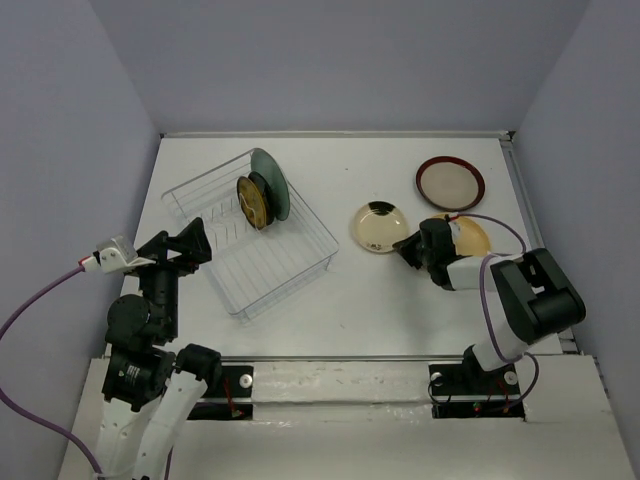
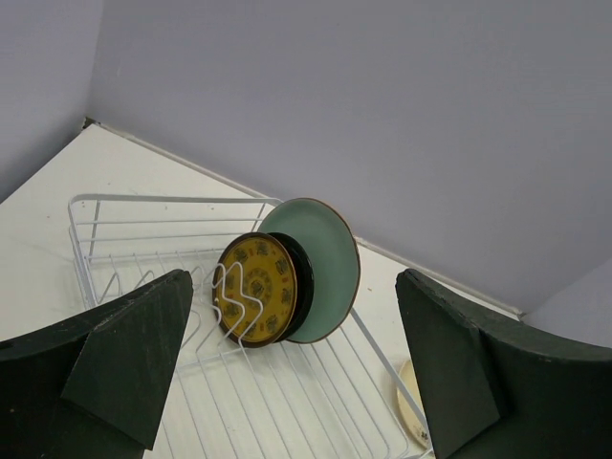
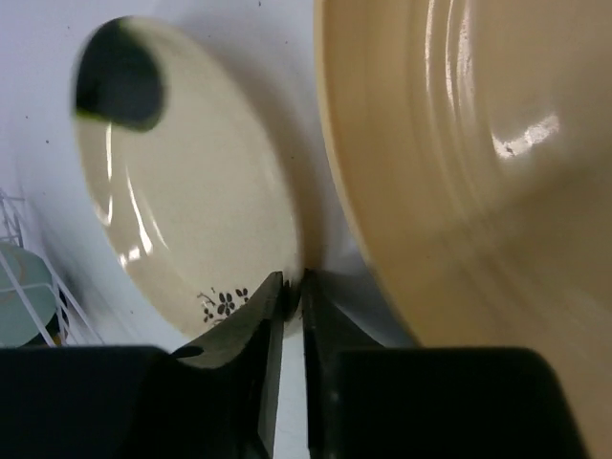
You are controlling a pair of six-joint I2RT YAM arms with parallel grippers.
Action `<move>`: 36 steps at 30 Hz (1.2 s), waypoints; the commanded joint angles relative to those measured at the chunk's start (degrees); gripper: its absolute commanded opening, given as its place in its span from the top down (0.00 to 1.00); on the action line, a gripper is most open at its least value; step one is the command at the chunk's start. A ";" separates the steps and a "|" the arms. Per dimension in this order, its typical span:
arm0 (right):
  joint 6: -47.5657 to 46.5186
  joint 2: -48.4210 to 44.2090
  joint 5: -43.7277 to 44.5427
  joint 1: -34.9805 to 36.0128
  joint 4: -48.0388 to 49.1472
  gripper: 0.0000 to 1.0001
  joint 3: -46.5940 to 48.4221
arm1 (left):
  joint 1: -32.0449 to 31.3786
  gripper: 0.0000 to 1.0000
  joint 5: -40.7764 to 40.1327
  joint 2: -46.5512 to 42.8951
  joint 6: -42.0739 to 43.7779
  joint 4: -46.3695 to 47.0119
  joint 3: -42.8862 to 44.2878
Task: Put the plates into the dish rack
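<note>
1. The dish rack [image 1: 268, 272] sits on the desk [image 1: 350, 300] at about 9 o'clock from the middle, turned askew to the desk's edges.
2. Three plates stand on edge at the rack's far end, toward 12 o'clock. The mint-green plate [image 2: 330, 253] is at the back, the small black plate [image 2: 304, 273] is pressed against its face, and the yellow patterned plate [image 2: 256, 287] is in front.
3. The rest of the rack, toward 6 o'clock, shows only bare wire.
4. The left gripper [image 1: 198, 245] hangs at the rack's 9 o'clock side with its fingers spread wide, holding nothing, and it faces the three standing plates.
5. Three plates lie flat on the desk. The cream plate [image 1: 379, 227] is just past the middle toward 3 o'clock, the red-rimmed beige plate [image 1: 450, 183] is at 2 o'clock, and the orange-yellow plate [image 1: 472, 232] is further out at 3 o'clock.
6. The right gripper [image 3: 290, 292] is low between the cream and orange-yellow plates, its fingers drawn almost together with only a thin slit between them.
7. Its tips sit at the cream plate's rim. I cannot tell whether they pinch that rim or only touch it.
</note>
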 commanded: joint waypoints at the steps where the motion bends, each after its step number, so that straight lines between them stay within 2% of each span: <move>1: 1.99 0.71 -0.53 -0.44 3.75 0.92 0.00 | 0.16 0.01 0.36 0.70 0.97 3.29 -0.02; 5: -1.08 -7.62 2.63 -0.44 1.83 0.93 -0.18 | 0.16 0.01 0.45 1.05 0.88 3.46 -0.02; 9: -8.36 -20.45 8.86 0.35 -6.51 0.93 3.59 | 0.16 0.01 0.71 1.05 0.80 3.55 -0.02; 12: -15.66 -27.67 14.75 3.86 -10.56 0.93 10.52 | 0.42 0.01 0.80 1.05 0.71 3.64 -0.11; 15: -23.31 -27.52 22.22 12.28 -15.48 0.93 20.19 | 0.86 0.01 0.98 1.14 0.62 3.64 -0.11; 17: -26.65 -24.89 25.39 18.96 -17.33 0.93 25.63 | 1.30 0.01 0.80 0.96 0.62 3.64 -0.11; 18: -29.37 -20.78 28.71 21.07 -19.00 0.93 31.32 | 1.47 0.01 0.54 0.96 0.53 3.64 -0.02; 20: -32.28 -15.93 32.41 25.12 -19.71 0.93 36.71 | 1.74 0.01 0.10 0.70 0.53 3.46 -0.02; 21: -34.56 -13.21 36.96 28.71 -20.15 0.93 39.52 | 1.91 0.01 -0.34 0.52 0.45 3.46 0.07; 23: -38.94 -4.86 41.03 33.81 -20.68 0.93 48.13 | 2.00 0.01 -1.57 0.08 0.44 2.94 0.16; 24: -40.45 0.56 43.66 35.14 -20.86 0.93 54.08 | 2.00 0.01 -2.36 -0.26 0.44 2.67 0.33; 28: -46.52 13.57 47.98 39.28 -23.56 0.93 66.41 | 1.91 0.01 -3.85 -1.14 0.53 2.06 0.68; 29: -48.62 15.80 48.69 39.99 -24.19 0.93 71.92 | 1.83 0.01 -4.38 -1.32 0.53 1.97 0.68; 36: -60.49 34.08 54.74 45.00 -25.34 0.93 92.06 | 1.21 0.01 -6.93 -2.99 0.97 1.35 1.04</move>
